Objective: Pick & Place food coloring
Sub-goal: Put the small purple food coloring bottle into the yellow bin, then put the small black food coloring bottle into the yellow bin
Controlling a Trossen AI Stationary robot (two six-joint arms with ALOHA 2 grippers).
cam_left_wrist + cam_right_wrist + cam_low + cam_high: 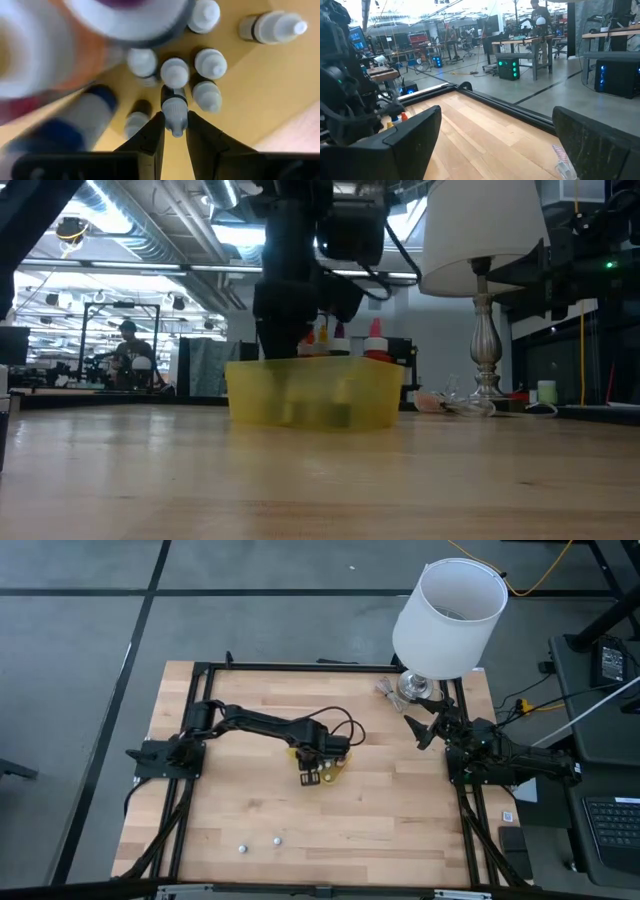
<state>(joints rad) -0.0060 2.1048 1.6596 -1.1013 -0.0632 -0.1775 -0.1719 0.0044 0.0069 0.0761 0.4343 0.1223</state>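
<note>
left tool (174,131) is down inside the yellow tray (312,394) near mid worktop (400,820), fingers nipped on the neck of one small bottle (175,109), cap pointing back toward the wrist cam. grip sits high on the bottle, prob because the others (210,62) stand packed close around it and there's no room lower down; narrow fingers fit the gap btw neighbours w/o knocking them. the rest of the food coloring stands upright in the tray, whitish caps in a cluster, one standing apart from the group, red and orange tips showing over the rim in the low view. two tiny pale items (260,844) sit on the worktop near the front edge, well apart from the tray; too small to say what they are. left arm reaches from its base at the left edge, elbow out, forearm across the wood, wrist bent so the tool points straight down into the tray. right tool (424,730) waits at the right edge near the lamp (447,618), jaws spread wide, nothing btw them, arm folded back by its base. judging by this, the bottle is being set down in the tray; next would be opening the fingers to let it go.
</note>
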